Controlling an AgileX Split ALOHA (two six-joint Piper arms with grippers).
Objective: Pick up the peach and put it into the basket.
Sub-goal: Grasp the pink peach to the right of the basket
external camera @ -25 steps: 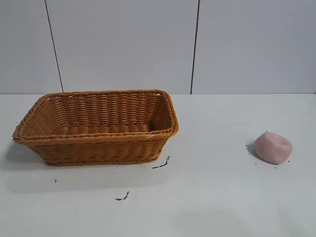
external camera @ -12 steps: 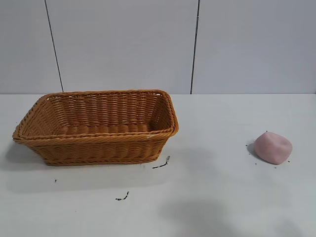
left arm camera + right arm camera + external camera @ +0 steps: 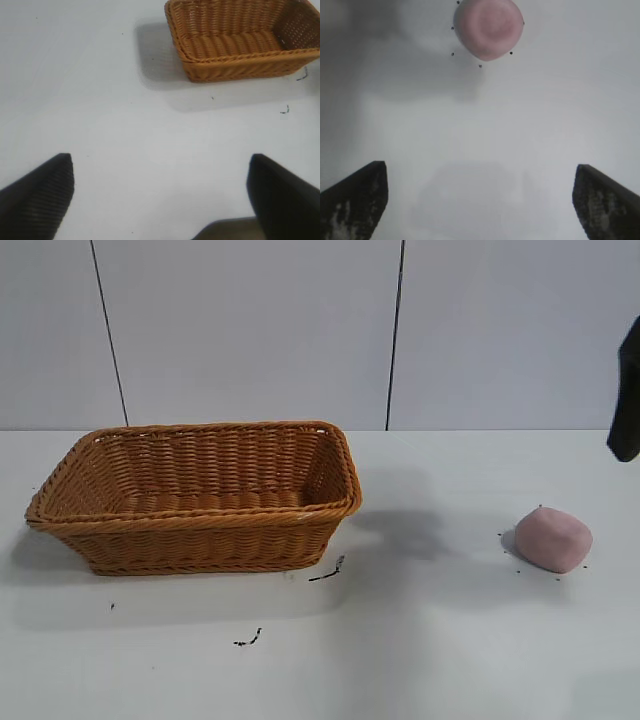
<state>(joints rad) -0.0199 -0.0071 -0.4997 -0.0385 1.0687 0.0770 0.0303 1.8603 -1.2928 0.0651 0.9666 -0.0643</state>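
The pale-pink peach (image 3: 553,539) lies on the white table at the right, and it also shows in the right wrist view (image 3: 489,29). The orange-brown wicker basket (image 3: 190,525) stands at the left with nothing in it; it also shows in the left wrist view (image 3: 240,70). My right gripper (image 3: 480,200) is open and empty, above the table, with the peach ahead of its fingers. A dark part of the right arm (image 3: 627,390) shows at the right edge, above the peach. My left gripper (image 3: 161,192) is open and empty over bare table, away from the basket.
Small dark marks (image 3: 326,573) lie on the table in front of the basket, and a ring of dots surrounds the peach. A grey panelled wall stands behind the table. A wide shadow (image 3: 400,530) falls between basket and peach.
The right arm has come into the exterior view at the right edge. Its shadow has moved from the table's front up toward the space between basket and peach. Basket and peach have not moved.
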